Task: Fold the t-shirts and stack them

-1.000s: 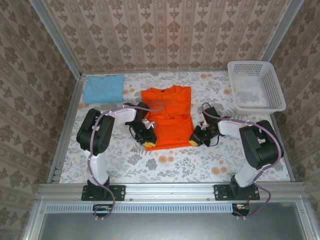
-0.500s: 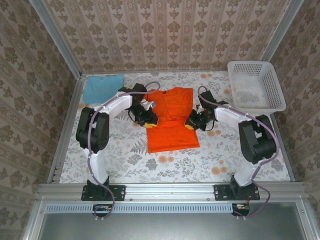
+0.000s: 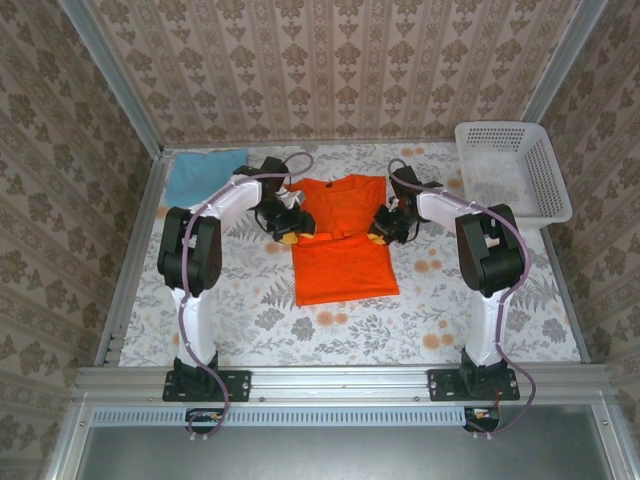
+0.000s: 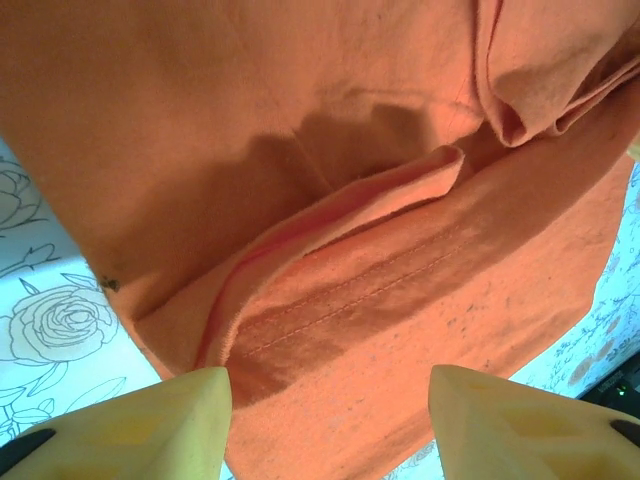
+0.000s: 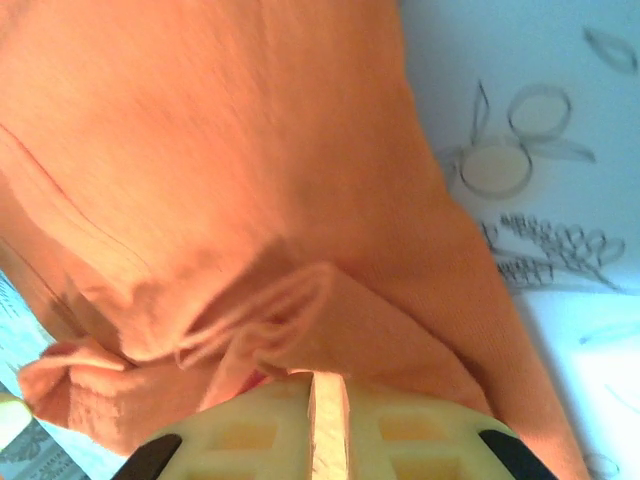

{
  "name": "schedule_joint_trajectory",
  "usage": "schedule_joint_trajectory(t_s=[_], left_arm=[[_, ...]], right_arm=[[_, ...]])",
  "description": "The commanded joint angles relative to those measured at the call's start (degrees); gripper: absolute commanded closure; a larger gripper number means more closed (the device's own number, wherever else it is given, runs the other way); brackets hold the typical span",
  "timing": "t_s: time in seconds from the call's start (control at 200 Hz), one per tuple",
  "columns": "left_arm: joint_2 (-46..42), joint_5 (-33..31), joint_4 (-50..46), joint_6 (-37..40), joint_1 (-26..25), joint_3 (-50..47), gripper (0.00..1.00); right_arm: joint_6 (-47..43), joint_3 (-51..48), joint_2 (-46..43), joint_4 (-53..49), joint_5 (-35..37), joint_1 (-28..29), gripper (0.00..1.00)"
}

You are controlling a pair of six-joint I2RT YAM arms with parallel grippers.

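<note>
a white plastic lattice basket [image 3: 552, 180] sits at the far right corner of the table, on a pale tablecloth [image 3: 350, 325] printed with leaves and orange-brown flowers. beige damask wallpaper [image 3: 330, 70] covers the three walls. a metal rail [image 3: 340, 380] runs along the near edge. close up, the print shows a line-drawn rose [image 4: 60, 325] and outlined blossoms [image 5: 520, 150].

t-shirt [image 3: 345, 270]: table [image 3: 250, 310] centre | second t-shirt [image 3: 206, 177]: far-left corner | basket [image 3: 512, 170]: far-right corner
</note>
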Motion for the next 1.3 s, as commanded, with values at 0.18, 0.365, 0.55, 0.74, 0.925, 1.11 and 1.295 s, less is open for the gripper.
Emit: schedule_joint_trajectory(t_s=[0.18, 0.365, 0.55, 0.74, 0.925, 1.11, 1.295], left_arm=[[-3.5, 3.0, 2.1, 3.7, -0.7, 1.6, 0.43], [-2.4, 7.7, 2.1, 6.2, -3.9, 3.4, 0.50], [2.4, 1.5, -1.6, 7.3, -4.9, 6.0, 0.54], [5.1, -2.7, 1.3, 2.5, -0.3, 2.8, 0.55], [7.4, -5.7, 0.2, 1.1, 1.0, 2.2, 0.53], [2.3, -7.6, 0.1, -0.1, 1.6, 1.8, 0.38], [-7.7, -6.9, 0.6, -2.0, 2.4, -5.2, 0.21]], right_arm=[[5.1, 5.3, 4.1, -1.3, 1.0, -1.8, 0.81], [5.0, 5.9, 4.2, -2.1, 1.2, -2.8, 0.80], [3.9, 5.7, 4.8, -2.8, 1.0, -3.7, 0.79], [2.9, 5.0, 5.9, -3.0, 1.3, -4.5, 0.79], [2.3, 3.3, 4.4, -2.6, 1.5, -5.5, 0.78], [1.2, -0.5, -1.5, -0.7, 0.9, -6.1, 0.66], [-2.7, -10.5, -11.9, 0.8, 0.0, -6.2, 0.45]])
